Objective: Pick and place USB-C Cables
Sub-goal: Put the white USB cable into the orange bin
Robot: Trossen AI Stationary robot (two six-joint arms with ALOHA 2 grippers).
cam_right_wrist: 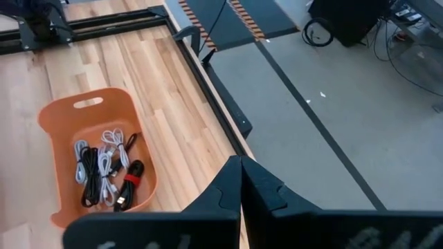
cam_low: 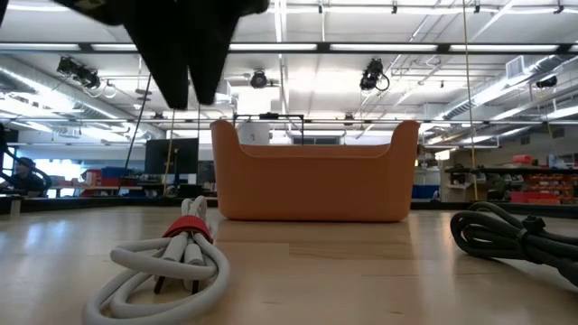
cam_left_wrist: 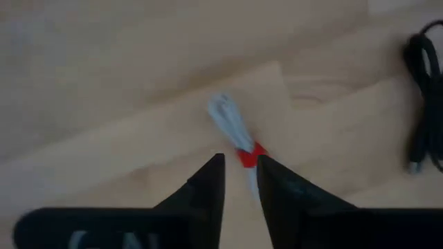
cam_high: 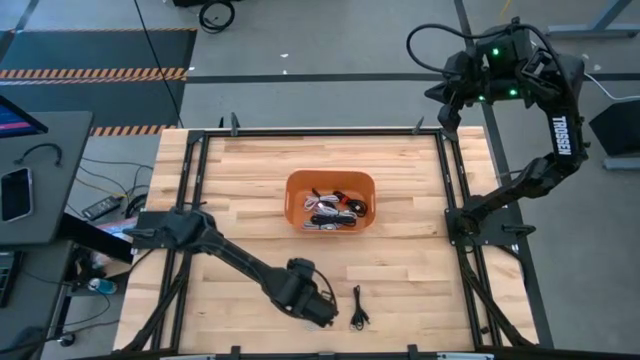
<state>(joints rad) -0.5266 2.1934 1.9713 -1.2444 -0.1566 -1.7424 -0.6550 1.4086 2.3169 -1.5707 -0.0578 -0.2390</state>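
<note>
A white coiled USB-C cable tied with a red band lies flat on the wood near the table's front edge. My left gripper hangs above it, pointing down, its fingers a little apart and in line with the red band. In the low view the left gripper is well clear of the cable. In the high view my left gripper hides this cable. A black coiled cable lies just to its right. My right gripper is shut and raised beyond the table's far right corner.
An orange bin stands at the table's middle and holds several white and black cable bundles. A black metal frame runs along the table's edges. Bare wood lies around the two loose cables.
</note>
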